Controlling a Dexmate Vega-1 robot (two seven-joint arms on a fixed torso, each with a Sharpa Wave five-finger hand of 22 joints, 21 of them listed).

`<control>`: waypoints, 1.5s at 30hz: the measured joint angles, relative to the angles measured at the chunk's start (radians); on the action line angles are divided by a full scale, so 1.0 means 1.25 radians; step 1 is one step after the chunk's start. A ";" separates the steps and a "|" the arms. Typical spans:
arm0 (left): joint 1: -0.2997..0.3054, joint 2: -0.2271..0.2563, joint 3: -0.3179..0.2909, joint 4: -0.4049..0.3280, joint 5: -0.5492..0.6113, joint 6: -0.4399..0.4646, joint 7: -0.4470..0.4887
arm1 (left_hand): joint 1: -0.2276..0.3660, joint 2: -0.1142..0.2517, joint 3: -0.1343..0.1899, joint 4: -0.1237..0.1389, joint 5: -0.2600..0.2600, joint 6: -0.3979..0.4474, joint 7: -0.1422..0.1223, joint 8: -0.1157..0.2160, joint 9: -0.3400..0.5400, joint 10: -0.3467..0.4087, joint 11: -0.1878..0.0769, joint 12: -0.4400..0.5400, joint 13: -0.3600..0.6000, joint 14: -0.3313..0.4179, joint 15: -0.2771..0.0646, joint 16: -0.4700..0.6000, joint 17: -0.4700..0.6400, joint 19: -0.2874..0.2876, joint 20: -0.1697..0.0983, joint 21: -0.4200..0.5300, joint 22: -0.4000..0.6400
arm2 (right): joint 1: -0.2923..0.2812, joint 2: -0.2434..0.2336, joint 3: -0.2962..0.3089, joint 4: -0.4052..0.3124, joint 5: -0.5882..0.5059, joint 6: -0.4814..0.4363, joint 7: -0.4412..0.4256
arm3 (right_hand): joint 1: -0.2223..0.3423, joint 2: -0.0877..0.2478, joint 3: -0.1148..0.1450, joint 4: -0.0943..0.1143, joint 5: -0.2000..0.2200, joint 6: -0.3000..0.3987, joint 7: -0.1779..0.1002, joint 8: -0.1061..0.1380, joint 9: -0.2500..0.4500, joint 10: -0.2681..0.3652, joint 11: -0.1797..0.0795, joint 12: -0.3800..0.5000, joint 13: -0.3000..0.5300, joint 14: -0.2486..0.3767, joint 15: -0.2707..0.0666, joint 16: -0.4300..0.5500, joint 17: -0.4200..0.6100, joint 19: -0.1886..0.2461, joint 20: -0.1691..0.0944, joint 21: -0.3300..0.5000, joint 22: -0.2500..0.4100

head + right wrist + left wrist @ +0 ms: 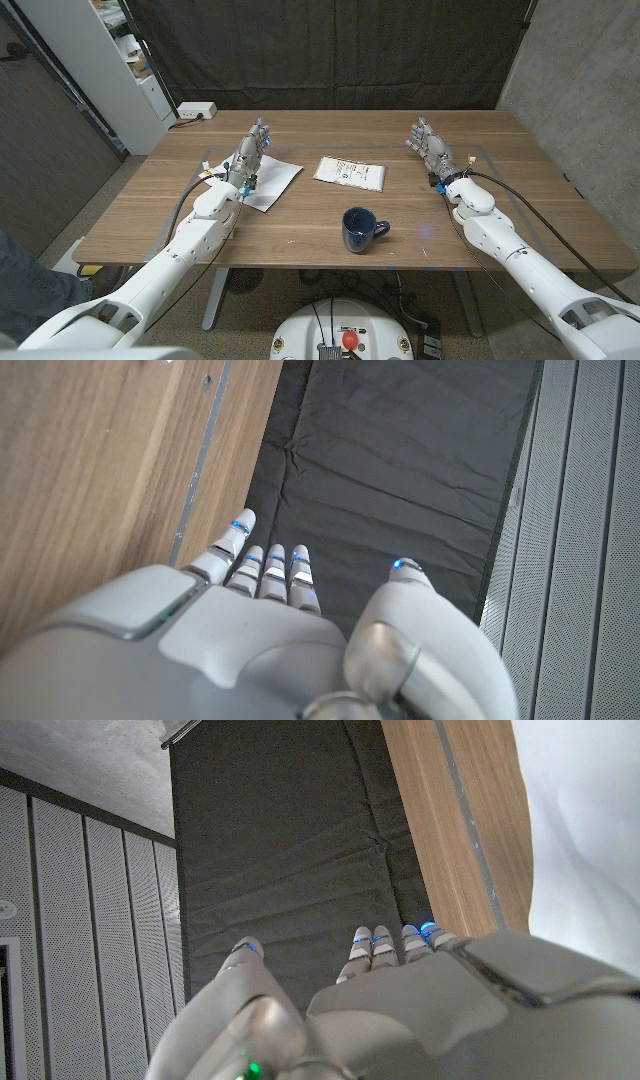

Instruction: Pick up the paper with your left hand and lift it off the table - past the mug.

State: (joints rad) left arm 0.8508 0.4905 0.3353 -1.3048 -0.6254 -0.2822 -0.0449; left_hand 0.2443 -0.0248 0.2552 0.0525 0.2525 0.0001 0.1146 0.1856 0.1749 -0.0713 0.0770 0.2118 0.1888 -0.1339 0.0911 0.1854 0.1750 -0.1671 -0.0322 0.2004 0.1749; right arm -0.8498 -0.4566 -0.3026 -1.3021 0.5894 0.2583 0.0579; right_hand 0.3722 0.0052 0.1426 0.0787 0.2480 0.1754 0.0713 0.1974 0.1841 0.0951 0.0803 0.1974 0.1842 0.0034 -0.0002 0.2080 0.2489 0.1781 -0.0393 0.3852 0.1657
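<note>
Two hands are out over my wooden table [300, 235], one on each side. My left hand [250, 155] is at the left part of the table, over the white paper [272, 180], and part of the sheet goes under it. From the head view I cannot tell if the hand is touching the paper or is above it. Its fingers [258, 132] point to the far side and look straight and close side by side, and they hold nothing. In the left wrist view I see the back of that hand [430, 1010] with the paper [585, 830] as a big white patch beside it. My right hand [432, 147] is on the right part of the table, well apart from everything. Its fingers [421, 130] point to the far side too, a little spread, with nothing in them. In the right wrist view the hand [250, 645] has its fingers straight and the thumb off to one side. The dark blue mug [360, 230] stands upright near the middle, closer to me than the paper, with its handle to the right. Farther away, between the hands, lies a flat white packet [350, 171].
</note>
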 measured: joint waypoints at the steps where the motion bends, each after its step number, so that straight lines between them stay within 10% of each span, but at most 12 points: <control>1: 0.003 -0.006 -0.008 -0.001 0.005 0.003 -0.003 | 0.000 0.000 0.000 0.000 0.000 0.000 0.000 0.000 0.000 0.000 0.000 0.000 0.000 0.000 0.000 0.000 0.000 0.000 0.000 0.000 0.000 | -0.002 0.013 0.015 -0.001 -0.015 -0.008 0.009 | 0.000 0.000 0.000 0.000 0.000 0.000 0.000 0.000 0.000 0.000 0.000 0.000 0.000 0.000 0.000 0.000 0.000 0.000 0.000 0.000 0.000; 21: 0.038 -0.056 -0.111 -0.040 0.106 0.052 -0.048 | 0.003 0.003 0.000 0.000 0.000 0.000 0.000 0.000 0.000 0.009 0.000 0.000 0.000 0.000 0.000 0.000 0.000 0.005 0.005 0.000 0.000 | -0.015 0.167 0.194 0.003 -0.187 -0.073 0.117 | 0.000 0.000 0.000 0.000 0.000 0.000 0.000 0.000 0.000 0.000 0.000 0.000 0.000 0.000 0.000 0.000 -0.002 0.000 0.000 -0.004 0.000; 45: 0.073 -0.068 -0.160 -0.084 0.208 0.046 -0.026 | 0.007 0.007 0.003 -0.003 0.000 0.027 -0.007 0.009 0.000 0.032 -0.011 0.009 0.000 0.029 -0.009 0.006 0.003 0.019 0.019 0.000 0.000 | -0.016 0.224 0.257 0.013 -0.251 -0.085 0.159 | 0.000 0.000 0.000 0.000 0.003 0.004 -0.004 0.000 0.000 0.011 -0.003 0.000 0.000 0.000 0.000 0.000 -0.006 0.000 0.000 -0.013 0.000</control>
State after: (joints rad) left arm 0.9417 0.4054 0.1353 -1.4102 -0.3656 -0.2249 -0.0777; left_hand 0.2525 -0.0165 0.2591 0.0483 0.2525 0.0343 0.1053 0.1964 0.1747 -0.0316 0.0638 0.2228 0.1885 -0.0979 0.0798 0.1930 0.1786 -0.1431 -0.0085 0.2003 0.1745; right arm -0.8694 -0.1768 0.0192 -1.2855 0.2755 0.1514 0.2572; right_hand 0.3717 0.0057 0.1425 0.0787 0.2517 0.1806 0.0660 0.1973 0.1838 0.1093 0.0770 0.1974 0.1838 0.0035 -0.0002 0.2080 0.2414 0.1777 -0.0392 0.3694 0.1654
